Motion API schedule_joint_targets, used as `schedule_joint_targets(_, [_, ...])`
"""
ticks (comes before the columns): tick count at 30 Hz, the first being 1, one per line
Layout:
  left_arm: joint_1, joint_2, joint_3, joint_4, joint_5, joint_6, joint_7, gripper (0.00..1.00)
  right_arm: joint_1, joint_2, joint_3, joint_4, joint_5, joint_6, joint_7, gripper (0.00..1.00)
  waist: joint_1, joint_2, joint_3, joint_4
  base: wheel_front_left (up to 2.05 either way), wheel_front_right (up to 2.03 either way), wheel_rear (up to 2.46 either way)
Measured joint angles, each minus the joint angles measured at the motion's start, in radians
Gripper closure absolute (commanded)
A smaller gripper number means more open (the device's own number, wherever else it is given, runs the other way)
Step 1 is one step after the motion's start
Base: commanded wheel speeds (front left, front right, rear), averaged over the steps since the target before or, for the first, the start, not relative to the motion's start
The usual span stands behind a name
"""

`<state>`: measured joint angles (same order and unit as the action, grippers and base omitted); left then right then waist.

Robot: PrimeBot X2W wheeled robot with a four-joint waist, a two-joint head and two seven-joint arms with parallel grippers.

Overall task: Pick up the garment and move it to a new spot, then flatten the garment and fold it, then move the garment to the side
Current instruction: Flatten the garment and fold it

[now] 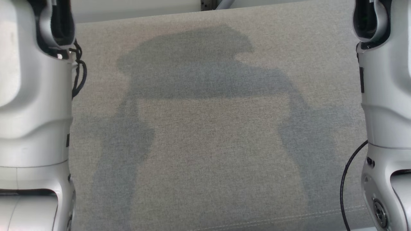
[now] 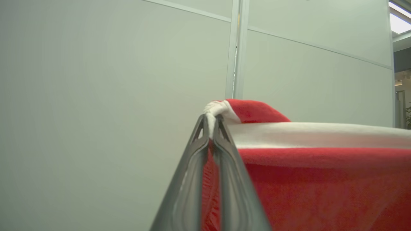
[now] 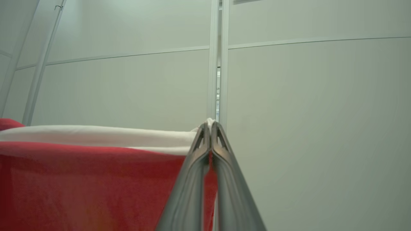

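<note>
The garment (image 2: 321, 179) is red with a white band along its top edge, and it hangs stretched in the air between my two grippers. In the left wrist view my left gripper (image 2: 211, 120) is shut on one white corner of it, and the cloth runs off to the right. My right gripper (image 3: 211, 123) is shut on the opposite corner of the garment (image 3: 90, 179), whose cloth runs off to the left. In the head view both pale forearms (image 1: 32, 96) (image 1: 388, 96) rise at the sides, and a broad shadow (image 1: 192, 70) falls on the surface.
A grey fabric-covered surface (image 1: 212, 144) lies below, with a stitched seam near its front edge. Pale wall panels (image 2: 96, 96) with metal joint strips stand behind the raised garment. Black cables (image 1: 78, 70) hang off the left forearm.
</note>
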<state>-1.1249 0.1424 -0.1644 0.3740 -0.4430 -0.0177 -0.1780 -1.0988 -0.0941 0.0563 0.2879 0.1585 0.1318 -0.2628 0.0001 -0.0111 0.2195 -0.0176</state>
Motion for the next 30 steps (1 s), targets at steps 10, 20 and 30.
schedule_joint_targets(10, [0.201, -0.029, -0.032, 0.319, 0.011, -0.045, -0.079, 1.0, 0.253, 0.042, 0.06, 0.03, 0.028, 0.0, 0.0, 1.0, 0.0, 0.0, 0.122, 0.011, 0.0, 0.0, 0.0])
schedule_joint_targets(20, [0.429, -0.076, 0.053, 0.179, 0.027, -0.088, -0.084, 1.0, 0.469, 0.041, 0.089, -0.096, 0.076, 0.0, 0.0, 1.0, 0.0, 0.0, 0.193, -0.009, 0.0, 0.0, 0.0])
schedule_joint_targets(30, [0.651, -0.091, 0.057, -0.087, 0.053, -0.106, -0.086, 1.0, 0.634, 0.021, 0.072, -0.249, 0.092, 0.0, 0.0, 1.0, 0.0, 0.0, 0.142, 0.01, 0.0, 0.0, 0.0])
